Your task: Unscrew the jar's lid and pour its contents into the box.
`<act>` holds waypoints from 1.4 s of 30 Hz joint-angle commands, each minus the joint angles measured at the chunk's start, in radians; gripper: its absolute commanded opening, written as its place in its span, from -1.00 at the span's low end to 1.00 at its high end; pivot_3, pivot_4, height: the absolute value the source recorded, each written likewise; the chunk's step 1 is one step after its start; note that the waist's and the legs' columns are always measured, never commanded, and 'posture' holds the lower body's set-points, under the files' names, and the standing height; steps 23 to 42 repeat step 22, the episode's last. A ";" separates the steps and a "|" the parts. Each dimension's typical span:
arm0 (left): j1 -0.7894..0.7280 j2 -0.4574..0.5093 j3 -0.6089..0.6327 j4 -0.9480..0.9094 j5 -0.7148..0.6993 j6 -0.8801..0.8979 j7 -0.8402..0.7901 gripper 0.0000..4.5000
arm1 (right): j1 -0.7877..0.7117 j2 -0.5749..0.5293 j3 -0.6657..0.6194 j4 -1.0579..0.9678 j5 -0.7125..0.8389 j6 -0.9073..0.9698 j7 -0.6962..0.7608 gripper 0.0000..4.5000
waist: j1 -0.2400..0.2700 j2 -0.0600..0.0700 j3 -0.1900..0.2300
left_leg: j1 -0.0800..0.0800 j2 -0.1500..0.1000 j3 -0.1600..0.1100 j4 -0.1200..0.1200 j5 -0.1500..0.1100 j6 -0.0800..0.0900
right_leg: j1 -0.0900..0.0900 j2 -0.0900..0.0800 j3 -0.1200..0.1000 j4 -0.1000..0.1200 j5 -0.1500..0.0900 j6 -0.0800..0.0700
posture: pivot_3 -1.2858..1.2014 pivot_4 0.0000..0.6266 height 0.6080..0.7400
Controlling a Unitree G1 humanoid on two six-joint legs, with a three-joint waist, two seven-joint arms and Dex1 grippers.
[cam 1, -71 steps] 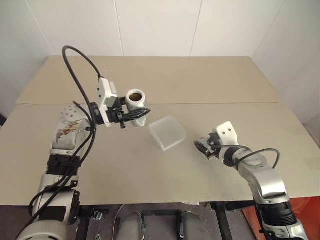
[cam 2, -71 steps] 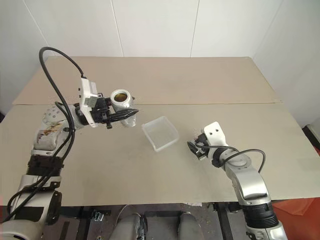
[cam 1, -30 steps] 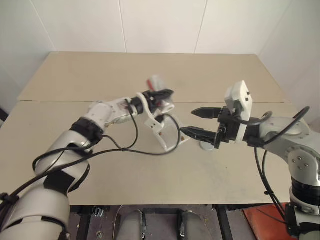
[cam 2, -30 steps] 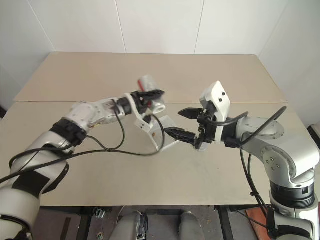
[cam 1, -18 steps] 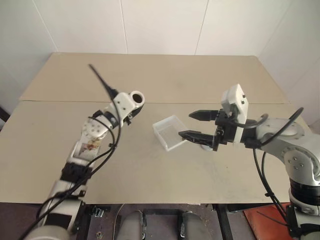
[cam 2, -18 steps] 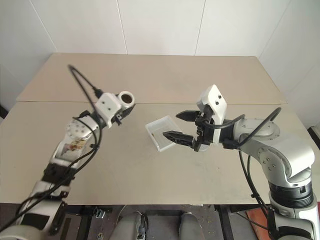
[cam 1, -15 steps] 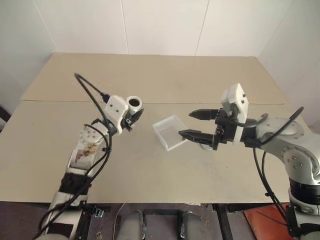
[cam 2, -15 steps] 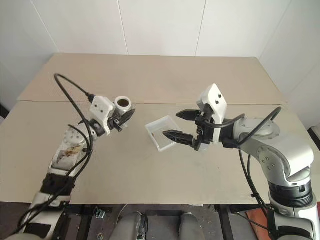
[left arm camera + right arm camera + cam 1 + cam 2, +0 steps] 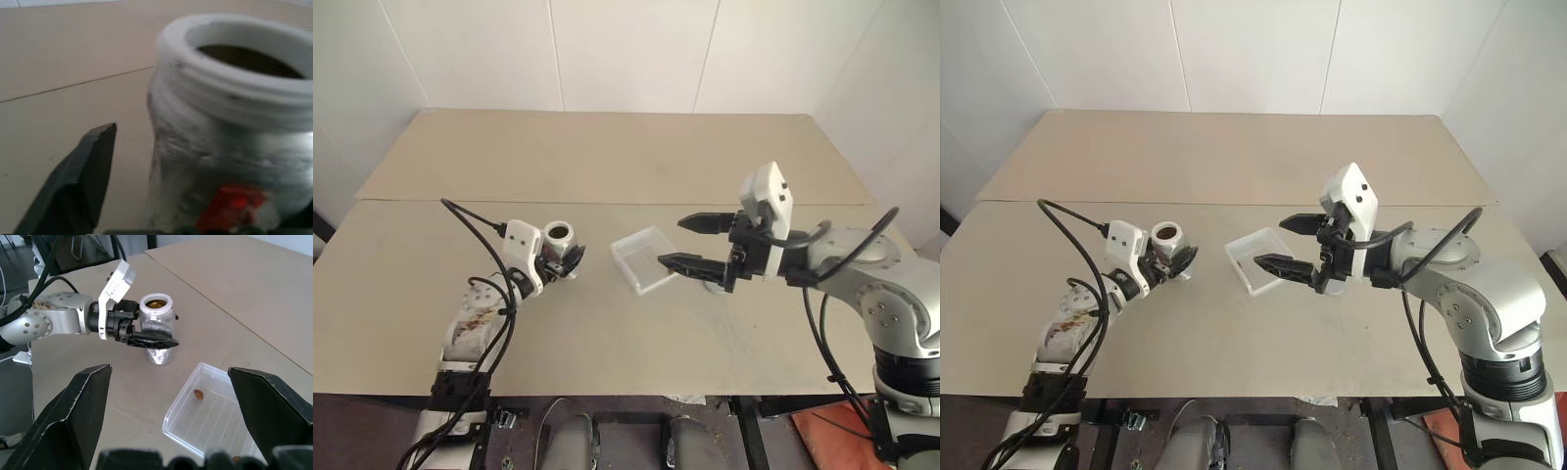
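Standing upright on the table, the jar is found towards the robot's left, well apart from the box, which lies nearer the middle. The jar is seen uncapped: a pale neck ringed with screw threads is topped by a thick white rim, and a brown filling is visible low inside the mouth. Below the neck the body is wrapped in a crinkled, silvery-grey skin. A red mark is carried low on the side facing the left wrist camera; it is too blurred for any lettering to be read.

The jar is flanked by the left gripper, whose jaws are spread on either side of it. In the left wrist view one black finger is separated from the jar's wall by a clear gap, so the jar is not squeezed.

The box is shown as a shallow square tray of clear plastic with rounded corners and a ribbed floor. One small brown piece is seen lying on its floor, and a second near the edge closest to the right wrist camera.

The right gripper is held above the table just beside the box, on the robot's right of it, with its jaws parted wide and nothing between them.
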 commanded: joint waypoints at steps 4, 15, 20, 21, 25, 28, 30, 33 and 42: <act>0.151 0.103 0.089 -0.203 -0.055 0.011 -0.068 0.98 | 0.021 -0.031 -0.023 -0.029 -0.003 -0.042 0.034 1.00 | -0.008 0.000 0.000 | 0.000 0.001 0.000 -0.001 0.000 0.000 | -0.001 0.000 0.001 0.000 0.000 0.000 | 0.03 -0.52 1.00; 0.521 0.475 0.549 -0.529 -0.468 0.153 -0.533 0.98 | 0.211 -0.182 -0.078 0.121 -0.132 -0.285 0.253 1.00 | 0.003 0.000 0.000 | 0.003 0.002 0.001 -0.003 0.000 0.000 | 0.000 -0.001 0.001 -0.003 -0.002 -0.002 | 0.03 -0.52 1.00; 0.494 0.519 0.554 -0.476 -0.475 0.133 -0.589 0.98 | 0.275 -0.193 -0.115 0.172 -0.173 -0.386 0.303 1.00 | 0.002 0.000 0.000 | 0.004 0.002 0.004 -0.005 0.000 0.000 | 0.000 0.000 0.002 -0.003 -0.003 -0.004 | 0.03 -0.52 1.00; 0.483 0.515 0.544 -0.473 -0.471 0.130 -0.581 0.98 | 0.278 -0.195 -0.121 0.173 -0.173 -0.383 0.301 1.00 | 0.001 0.000 0.000 | 0.004 0.002 0.005 -0.005 0.000 -0.001 | 0.000 0.001 0.003 -0.003 -0.003 -0.003 | 0.03 -0.52 1.00; 0.470 0.511 0.533 -0.473 -0.472 0.133 -0.570 0.98 | 0.283 -0.198 -0.128 0.173 -0.169 -0.378 0.302 1.00 | 0.001 0.000 0.000 | 0.005 0.002 0.005 -0.006 0.000 -0.001 | 0.000 0.001 0.004 -0.002 -0.003 -0.003 | 0.03 -0.52 1.00; 0.470 0.511 0.533 -0.473 -0.472 0.133 -0.570 0.98 | 0.283 -0.198 -0.128 0.173 -0.169 -0.378 0.302 1.00 | 0.001 0.000 0.000 | 0.005 0.002 0.005 -0.006 0.000 -0.001 | 0.000 0.001 0.004 -0.002 -0.003 -0.003 | 0.03 -0.52 1.00; 0.470 0.511 0.533 -0.473 -0.472 0.133 -0.570 0.98 | 0.283 -0.198 -0.128 0.173 -0.169 -0.378 0.302 1.00 | 0.001 0.000 0.000 | 0.005 0.002 0.005 -0.006 0.000 -0.001 | 0.000 0.001 0.004 -0.002 -0.003 -0.003 | 0.03 -0.52 1.00; 0.470 0.511 0.533 -0.473 -0.472 0.133 -0.570 0.98 | 0.283 -0.198 -0.128 0.173 -0.169 -0.378 0.302 1.00 | 0.001 0.000 0.000 | 0.005 0.002 0.005 -0.006 0.000 -0.001 | 0.000 0.001 0.004 -0.002 -0.003 -0.003 | 0.03 -0.52 1.00; 0.470 0.511 0.533 -0.473 -0.472 0.133 -0.570 0.98 | 0.283 -0.198 -0.128 0.173 -0.169 -0.378 0.302 1.00 | 0.001 0.000 0.000 | 0.005 0.002 0.005 -0.006 0.000 -0.001 | 0.000 0.001 0.004 -0.002 -0.003 -0.003 | 0.03 -0.52 1.00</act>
